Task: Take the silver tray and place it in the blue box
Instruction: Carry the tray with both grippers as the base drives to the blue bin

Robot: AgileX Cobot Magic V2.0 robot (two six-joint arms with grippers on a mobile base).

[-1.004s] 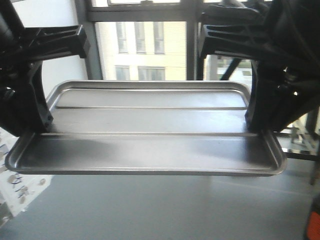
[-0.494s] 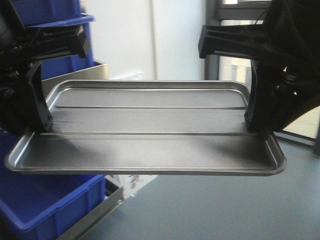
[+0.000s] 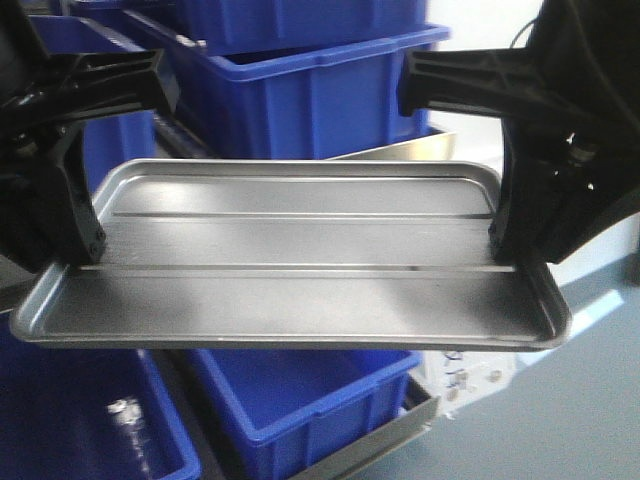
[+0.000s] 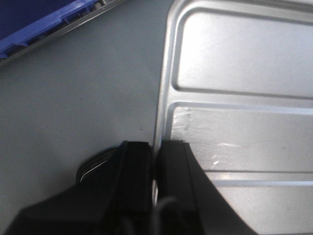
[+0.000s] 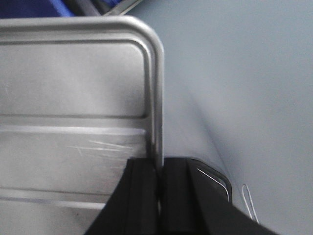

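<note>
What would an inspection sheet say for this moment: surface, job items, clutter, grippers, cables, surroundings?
Surface: grey floor below the tray; no table seen.
Job's things: silver tray held level in the air in front of the blue boxes, not yet in one.
Clutter: white marked sheet beside the metal rack rail.
Grippers: left gripper and right gripper are each shut on a short-side rim of the tray.
Cables: none certain; a thin pale loop lies near the right gripper, and I cannot tell what it is.
Surroundings: blue boxes stacked on racking behind and below the tray.
</note>
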